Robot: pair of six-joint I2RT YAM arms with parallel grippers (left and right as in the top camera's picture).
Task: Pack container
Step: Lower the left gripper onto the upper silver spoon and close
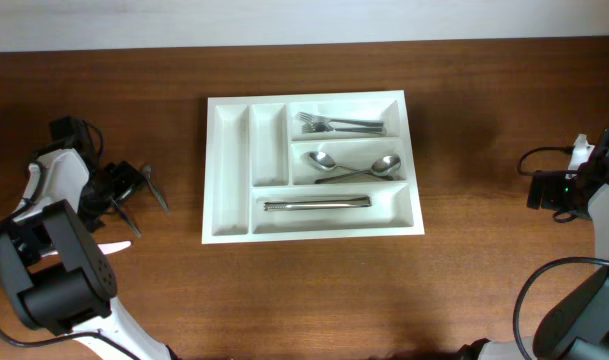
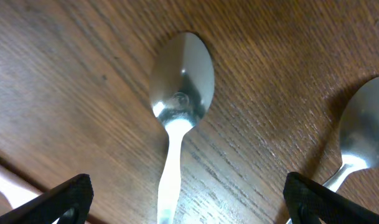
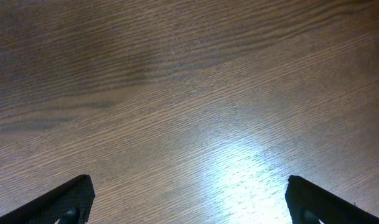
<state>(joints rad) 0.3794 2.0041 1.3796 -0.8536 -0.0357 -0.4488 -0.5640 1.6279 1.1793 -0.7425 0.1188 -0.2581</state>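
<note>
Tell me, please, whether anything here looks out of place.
A spoon and a second spoon lie on the table, outside the container. Inside, the middle compartment's spoons lie head-to-tail, handles crossing.

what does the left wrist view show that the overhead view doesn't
Clearer in the left wrist view: a loose spoon lying on the wood between the open left gripper's fingers, and a second spoon at the right edge. Only the overhead: the white tray with forks, two spoons and what looks like a knife, each kind in its own compartment. Also in both: the wooden table and the left gripper.
</note>
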